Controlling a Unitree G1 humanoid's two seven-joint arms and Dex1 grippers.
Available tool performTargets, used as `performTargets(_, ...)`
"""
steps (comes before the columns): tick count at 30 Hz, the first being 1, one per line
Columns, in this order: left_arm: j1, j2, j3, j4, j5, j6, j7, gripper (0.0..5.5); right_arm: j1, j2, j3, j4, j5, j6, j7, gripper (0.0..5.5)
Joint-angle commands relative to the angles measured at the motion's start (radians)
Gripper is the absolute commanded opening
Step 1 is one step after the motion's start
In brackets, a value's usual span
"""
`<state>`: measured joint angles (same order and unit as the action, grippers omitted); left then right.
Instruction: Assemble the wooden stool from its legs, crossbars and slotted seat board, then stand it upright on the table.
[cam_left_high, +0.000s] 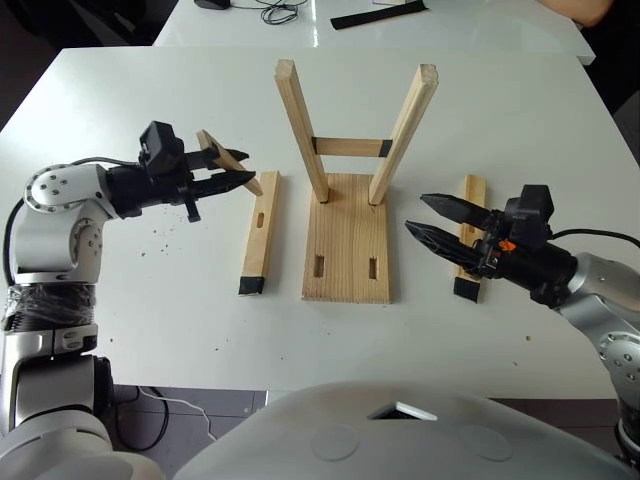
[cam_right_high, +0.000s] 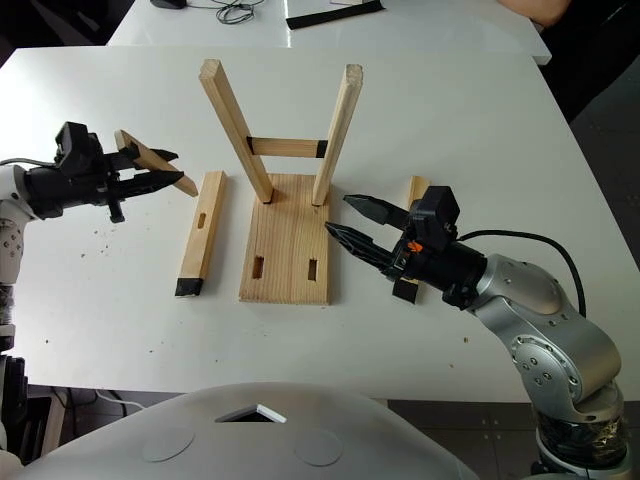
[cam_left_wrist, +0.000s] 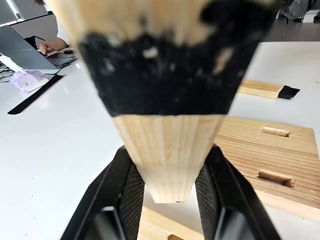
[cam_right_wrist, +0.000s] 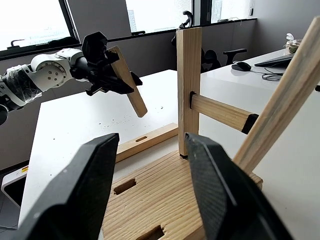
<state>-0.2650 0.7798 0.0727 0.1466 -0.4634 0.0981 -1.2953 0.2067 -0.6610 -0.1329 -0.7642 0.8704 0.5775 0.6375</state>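
Observation:
The slotted seat board (cam_left_high: 345, 262) lies flat at the table's middle. Two legs (cam_left_high: 300, 130) stand in its far slots, joined by a crossbar (cam_left_high: 350, 147); its two near slots are bare. A loose slotted leg (cam_left_high: 261, 232) lies left of the board. Another leg (cam_left_high: 473, 192) lies to the right, partly hidden by my right gripper (cam_left_high: 415, 212), which hovers open beside the board's right edge, its fingers (cam_right_wrist: 85, 190) spread. My left gripper (cam_left_high: 245, 168) is shut on a short crossbar (cam_left_high: 212, 143), held tilted above the loose left leg's far end, seen close between its fingers (cam_left_wrist: 125, 185).
Small wood crumbs (cam_left_high: 160, 240) dot the table by my left arm. A second white table (cam_left_high: 400, 25) stands behind, carrying a black strip (cam_left_high: 378, 14) and cables. Bare tabletop lies in front of the board and at the far corners.

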Motion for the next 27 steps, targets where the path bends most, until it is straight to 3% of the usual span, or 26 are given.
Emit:
performTargets(1,-0.048,-0.025,-0.045,0.187,0.092,-0.164,-0.066,1.3,-0.024,-0.008,0.002,0.015,-0.011,-0.006,0.016,2.42)
performTargets(8,-0.108,-0.076,-0.012,0.283,0.049,-0.274,-0.139,1.3,-0.033,-0.005,0.008,0.021,-0.017,-0.009,0.027,2.42)
performTargets(27,-0.091,-0.063,-0.074,0.442,0.175,-0.489,-0.266,1.3,-0.026,0.002,0.016,0.022,-0.023,-0.017,0.035,2.42)
